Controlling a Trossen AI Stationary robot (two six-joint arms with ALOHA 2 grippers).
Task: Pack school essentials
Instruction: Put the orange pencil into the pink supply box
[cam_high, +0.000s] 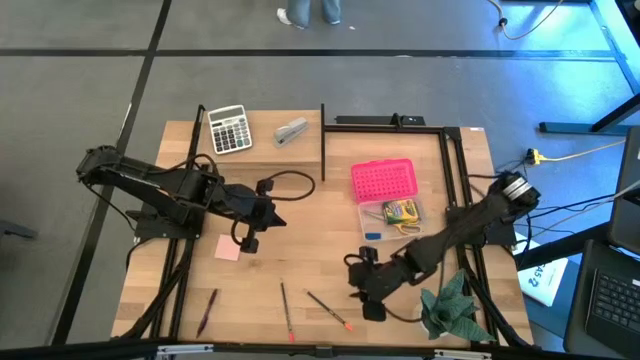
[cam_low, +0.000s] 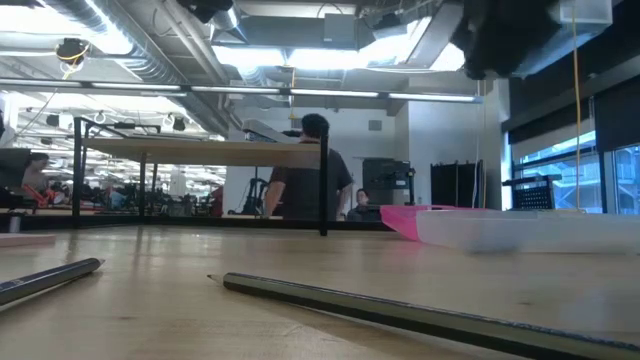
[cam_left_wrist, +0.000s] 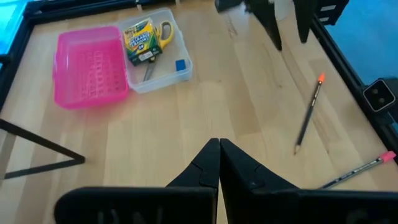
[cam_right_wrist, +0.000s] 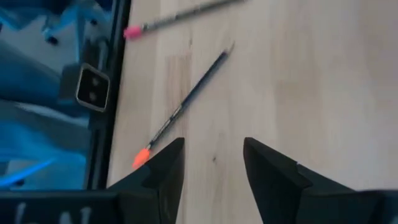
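The right gripper (cam_high: 364, 290) hovers low over the table (cam_high: 300, 235) with fingers spread and empty, just beside the orange-tipped pencil (cam_high: 329, 311). That pencil is judged the next pick. The jaws should be turned across the shaft, centred over mid-length, lowered until the tips nearly touch wood, then closed. The clear case (cam_high: 393, 219) already holds the crayon box (cam_high: 402, 211), scissors (cam_high: 407, 227) and blue eraser (cam_high: 373, 236). Two more pencils (cam_high: 287, 310) and the pink note pad (cam_high: 228, 248) remain out. The left gripper (cam_left_wrist: 219, 163) is pressed together, empty, near the pad.
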